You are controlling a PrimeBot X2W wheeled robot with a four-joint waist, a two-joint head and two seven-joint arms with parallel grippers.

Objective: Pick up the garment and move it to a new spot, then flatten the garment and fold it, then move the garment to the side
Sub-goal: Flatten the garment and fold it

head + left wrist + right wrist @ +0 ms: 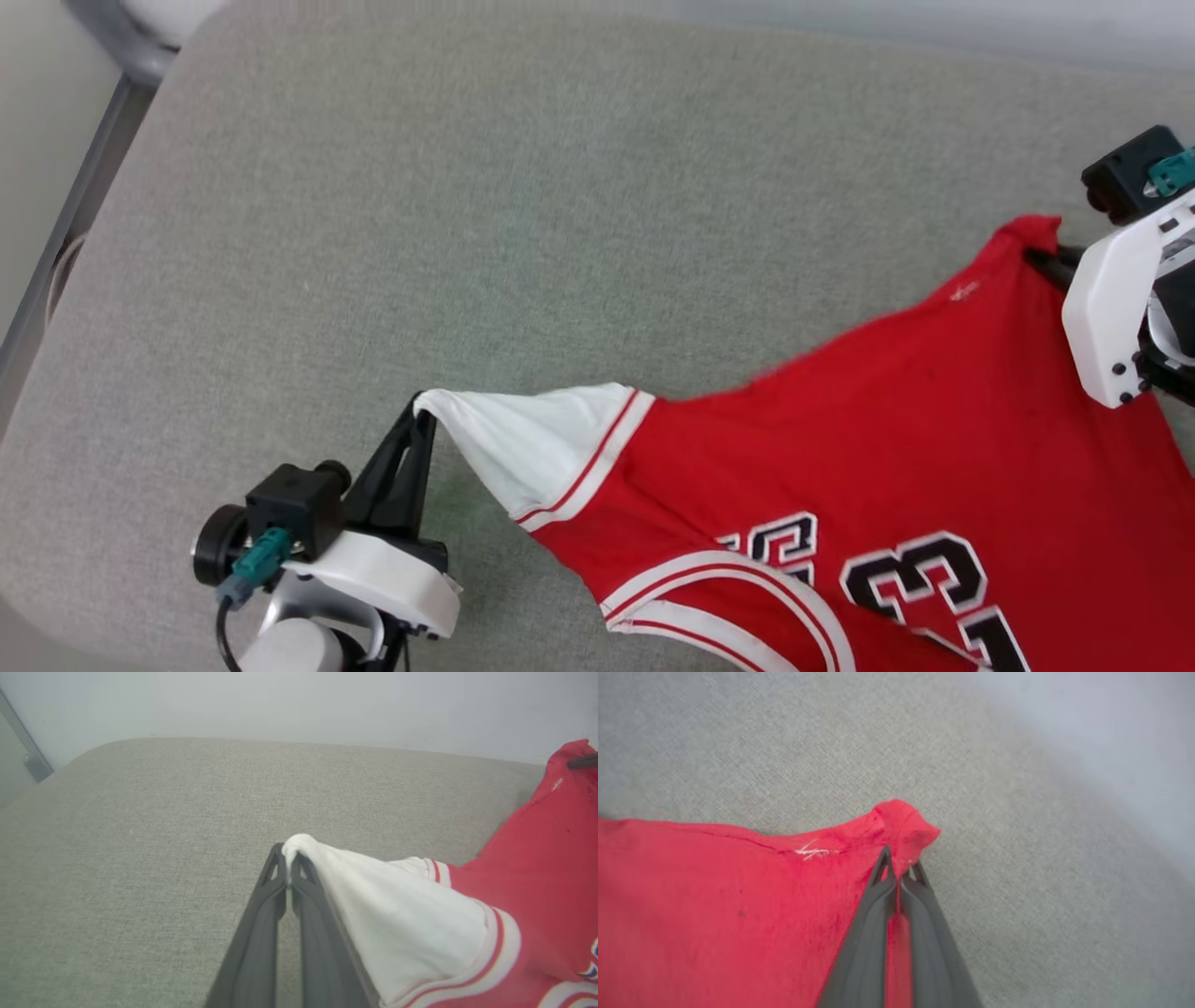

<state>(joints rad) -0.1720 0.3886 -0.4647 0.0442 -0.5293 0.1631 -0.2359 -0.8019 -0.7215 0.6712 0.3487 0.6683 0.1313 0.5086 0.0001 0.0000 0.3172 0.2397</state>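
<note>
Writing: one big digit "3" (915, 579), black w/ white outline, on the red front. The figures beside it are cut by a fold and by the picture edge, so not readable.
Small mark: white mark (964, 291) near the top red edge, like some threads or a tag. Too small to read.
Garment: garment (887, 439) is red, soft, w/ a short white sleeve (523, 448). Thin red-white stripes at the sleeve seam, and a white-red band along the curved edge at the bottom of head view.
Position: lower right part of head view, on the gray cushion (467, 233), pulled out betw. both grippers. The top edge runs as a slanted line from the sleeve up to the right corner. If all of it touches the cushion, cannot tell.
Left gripper: left gripper (422, 411) has its fingers closed on the tip of the white sleeve. Cloth sits betw. the fingertips in left wrist view.
Right gripper: right gripper (1038, 254) is pinched on the red corner, top right. In right wrist view a bit of cloth sticks out past the tips.
Around: pale wall (299, 704) behind the cushion. Metal bar (65, 233) along its left side.
</note>
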